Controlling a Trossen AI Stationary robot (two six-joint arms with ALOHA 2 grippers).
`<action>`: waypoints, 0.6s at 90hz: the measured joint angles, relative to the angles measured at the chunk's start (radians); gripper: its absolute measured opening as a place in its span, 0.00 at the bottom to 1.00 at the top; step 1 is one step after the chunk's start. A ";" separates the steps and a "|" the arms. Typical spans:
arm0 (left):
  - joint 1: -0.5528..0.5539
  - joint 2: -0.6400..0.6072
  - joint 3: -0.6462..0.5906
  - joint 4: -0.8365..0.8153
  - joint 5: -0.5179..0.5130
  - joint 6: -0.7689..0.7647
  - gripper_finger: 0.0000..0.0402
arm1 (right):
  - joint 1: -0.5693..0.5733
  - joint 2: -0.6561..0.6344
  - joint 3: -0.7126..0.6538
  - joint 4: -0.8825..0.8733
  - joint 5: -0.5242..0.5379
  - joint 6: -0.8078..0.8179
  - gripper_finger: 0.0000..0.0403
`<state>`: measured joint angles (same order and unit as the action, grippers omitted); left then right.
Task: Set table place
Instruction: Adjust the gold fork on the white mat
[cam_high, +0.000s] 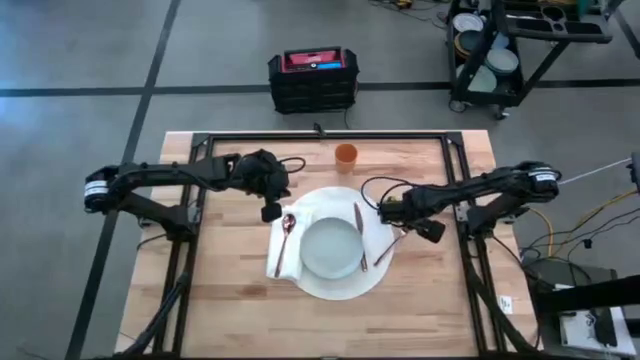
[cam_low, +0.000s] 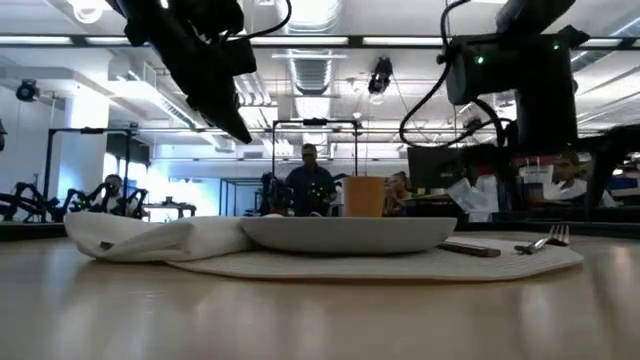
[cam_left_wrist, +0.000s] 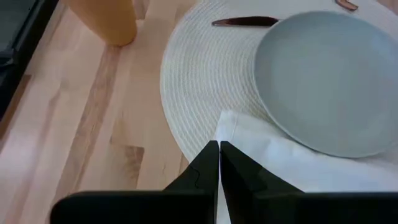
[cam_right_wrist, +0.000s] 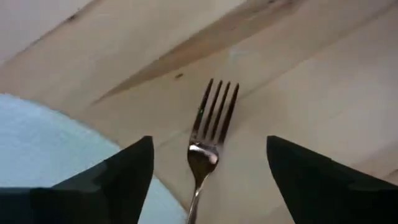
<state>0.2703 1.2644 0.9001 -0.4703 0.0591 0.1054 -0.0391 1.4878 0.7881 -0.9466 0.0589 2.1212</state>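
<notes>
Pretty much laid out already: pale plate (cam_high: 331, 247) centred on the round white mat (cam_high: 340, 285), which sits mid table (cam_high: 230, 300). Napkin (cam_high: 284, 255) with a spoon (cam_high: 286, 228) on it on one side of the plate, knife (cam_high: 359, 225) on the plate's other side, orange cup (cam_high: 346, 155) just past the mat's far edge.

Right hand (cam_right_wrist: 208, 162) spread wide, straddling the fork (cam_right_wrist: 208, 134) with nothing gripped. Fork half on the mat, tines poking out over bare wood, lying at a slant instead of parallel to the knife. Looks like the step in hand: either a release just done or a pick-up to straighten it. If straightening, best to drop straight down, close on the thin neck below the tines, lift only a touch, rotate until parallel with the knife, then set it fully on the mat. Worth avoiding any drag, since the woven mat could shift.

Left hand (cam_left_wrist: 219, 168) pinched tight, empty, hovering above the napkin corner at the mat's edge. Best left parked there.
</notes>
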 joint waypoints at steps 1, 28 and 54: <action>0.000 0.000 0.000 -0.001 0.000 0.001 0.00 | -0.003 0.006 0.000 0.000 0.000 0.000 0.72; 0.000 0.000 0.000 -0.005 0.000 0.009 0.00 | -0.062 0.111 0.006 0.026 -0.051 0.001 0.64; 0.000 0.000 0.000 -0.004 0.000 0.009 0.00 | -0.077 0.137 0.002 0.034 -0.067 0.026 0.32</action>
<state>0.2703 1.2644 0.9001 -0.4747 0.0593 0.1147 -0.1162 1.6246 0.7903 -0.9131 -0.0077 2.1471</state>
